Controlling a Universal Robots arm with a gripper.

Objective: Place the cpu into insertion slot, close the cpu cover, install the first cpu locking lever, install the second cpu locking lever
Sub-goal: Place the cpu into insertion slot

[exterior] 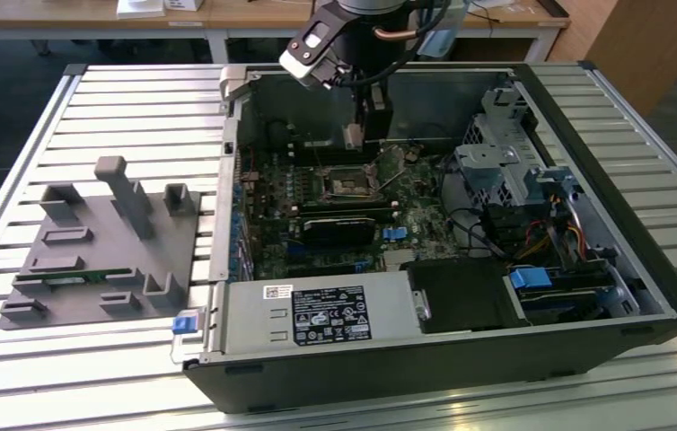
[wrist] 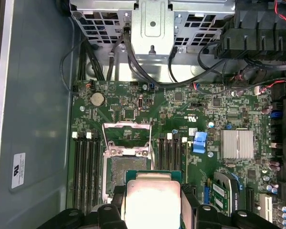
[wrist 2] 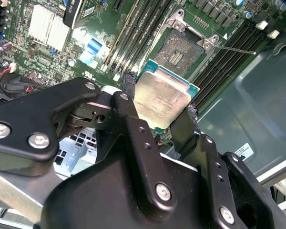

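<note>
Open computer case (exterior: 459, 364) lies on the slatted table (exterior: 111, 99), board facing up. Gripper (exterior: 356, 136) reaches down into the case over the board. Fingers (wrist 2: 183, 126) are clamped on the cpu (wrist 2: 163, 98), one on each of two opposite edges; the silver lid faces up, with green rim showing at the sides. The cpu is held flat and clear of the board, not seated. Insertion slot (wrist 2: 178, 51) is open and bare, its dark contact field exposed. Key relation: in both wrist views the cpu overlaps only one edge of the slot, so the chip hangs above the slot and a little to one side, not square over it. In the exterior view the fingertips sit just past the slot toward the case's far wall, though height and sideways offset can't be separated there. The cpu's edges look near parallel to the slot's frame, with little twist visible. Cpu cover (wrist: 126, 126) is swung up off the slot and stands on the slot's side away from the chip, so the opening is unblocked. A thin metal rod (wrist 2: 234, 49) juts out from beside the slot's corner; judged to be a locking lever, unlatched. Memory slots (wrist: 86, 167) flank the slot on two sides. Judgement: first step in hand, chip carried, nothing placed yet.
</note>
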